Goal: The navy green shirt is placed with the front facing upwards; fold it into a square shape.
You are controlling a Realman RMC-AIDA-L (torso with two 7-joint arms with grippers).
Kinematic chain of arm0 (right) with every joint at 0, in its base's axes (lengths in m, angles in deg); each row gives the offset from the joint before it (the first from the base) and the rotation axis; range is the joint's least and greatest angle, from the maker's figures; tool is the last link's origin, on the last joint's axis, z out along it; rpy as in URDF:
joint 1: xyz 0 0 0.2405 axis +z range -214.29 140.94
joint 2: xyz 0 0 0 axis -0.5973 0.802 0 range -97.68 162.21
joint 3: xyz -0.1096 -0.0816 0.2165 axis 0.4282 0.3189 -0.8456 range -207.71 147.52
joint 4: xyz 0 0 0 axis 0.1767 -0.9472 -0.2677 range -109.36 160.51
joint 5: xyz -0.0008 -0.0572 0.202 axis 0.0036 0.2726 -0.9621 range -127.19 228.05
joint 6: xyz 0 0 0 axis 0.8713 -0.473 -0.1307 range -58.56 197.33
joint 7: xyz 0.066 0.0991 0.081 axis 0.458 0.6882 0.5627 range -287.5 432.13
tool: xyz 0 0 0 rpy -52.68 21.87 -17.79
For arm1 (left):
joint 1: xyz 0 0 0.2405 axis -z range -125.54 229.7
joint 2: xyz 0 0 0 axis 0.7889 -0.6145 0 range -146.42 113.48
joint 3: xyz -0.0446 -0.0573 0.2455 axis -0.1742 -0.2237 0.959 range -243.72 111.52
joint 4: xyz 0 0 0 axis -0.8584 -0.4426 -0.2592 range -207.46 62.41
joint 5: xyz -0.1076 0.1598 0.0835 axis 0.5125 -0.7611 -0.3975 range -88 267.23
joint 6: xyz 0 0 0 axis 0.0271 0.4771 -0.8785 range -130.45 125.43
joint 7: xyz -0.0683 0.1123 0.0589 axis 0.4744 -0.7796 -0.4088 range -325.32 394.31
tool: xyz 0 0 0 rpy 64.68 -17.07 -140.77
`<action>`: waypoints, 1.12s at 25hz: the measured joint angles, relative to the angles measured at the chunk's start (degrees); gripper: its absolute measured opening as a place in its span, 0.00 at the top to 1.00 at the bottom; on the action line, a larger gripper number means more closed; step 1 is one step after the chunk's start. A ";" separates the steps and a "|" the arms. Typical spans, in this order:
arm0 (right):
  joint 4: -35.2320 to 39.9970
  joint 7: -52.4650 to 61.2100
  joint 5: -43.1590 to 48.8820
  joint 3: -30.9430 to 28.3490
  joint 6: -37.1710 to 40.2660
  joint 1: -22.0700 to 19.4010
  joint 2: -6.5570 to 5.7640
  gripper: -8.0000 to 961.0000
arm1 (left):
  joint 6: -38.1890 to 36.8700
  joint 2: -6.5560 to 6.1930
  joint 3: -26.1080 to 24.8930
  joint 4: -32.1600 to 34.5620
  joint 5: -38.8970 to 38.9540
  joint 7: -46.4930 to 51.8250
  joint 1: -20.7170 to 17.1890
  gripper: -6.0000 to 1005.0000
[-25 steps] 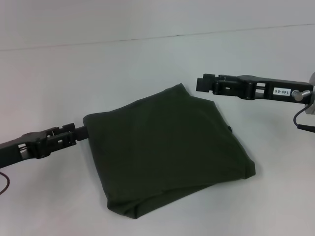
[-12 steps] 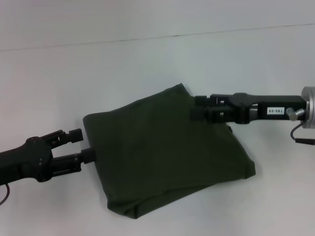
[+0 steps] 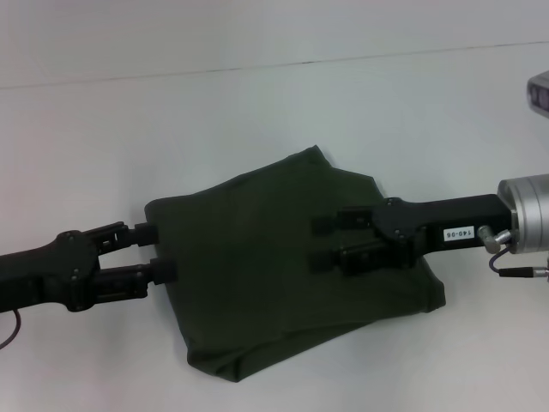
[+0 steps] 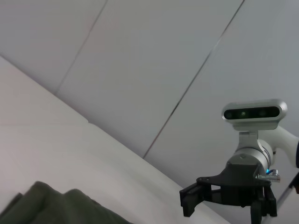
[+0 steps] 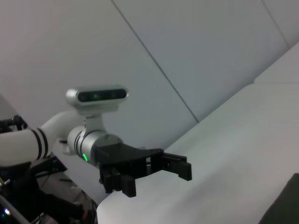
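- The right gripper [image 3: 322, 243] carries a small white sticker on its arm reading what looks like "140-06", seen upside down from the head view.
- Its two fingers are spread apart, one above the other in the head view, and lie over the right half of the shirt [image 3: 257, 249]; they clamp nothing, and whether they touch the cloth cannot be told.
- The left gripper [image 3: 156, 251] sits at the shirt's left edge with its fingers also parted; the tips [image 3: 163, 271] are at the cloth edge, gripping nothing visible.
- The shirt lies folded into a rough square on the white table [image 3: 257, 112], plain dark green side up, with no lettering showing.
- In the left wrist view, a corner of the shirt [image 4: 56, 207] shows, with the right gripper [image 4: 224, 205] beyond it.
- The right wrist view shows the left gripper [image 5: 154, 175], open, over the table.
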 joint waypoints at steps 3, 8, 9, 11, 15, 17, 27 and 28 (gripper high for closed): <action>0.55 0.01 0.00 1.33 0.09 -0.05 0.17 0.03 | -0.26 -0.11 0.79 0.00 -0.03 1.52 0.40 0.10; 1.66 0.52 0.05 1.95 0.90 -0.23 0.11 0.03 | -0.67 -0.13 0.91 -0.04 -0.03 2.76 0.55 0.10; 1.71 0.55 0.06 1.90 1.10 -0.33 0.02 0.03 | -0.79 -0.14 0.91 -0.10 -0.03 3.00 0.56 0.10; 1.74 0.59 0.07 1.84 1.27 -0.51 -0.09 0.03 | -1.29 -0.14 0.93 -0.17 -0.04 3.17 0.57 0.10; 1.77 0.63 0.09 1.96 1.31 -0.80 -0.10 0.03 | -1.89 -0.14 0.99 -0.32 -0.06 3.23 0.61 0.10; 1.78 0.64 0.09 1.98 1.27 -0.87 -0.06 0.03 | -1.92 -0.12 1.31 -0.36 -0.06 3.32 0.66 0.10; 1.56 0.66 0.09 2.05 0.82 -0.88 -0.13 0.03 | -1.94 -0.05 1.82 -0.31 -0.06 4.61 0.92 0.10; 1.53 0.66 0.09 2.06 0.76 -0.87 -0.18 0.03 | -1.94 -0.06 1.83 -0.32 -0.06 4.65 1.00 0.10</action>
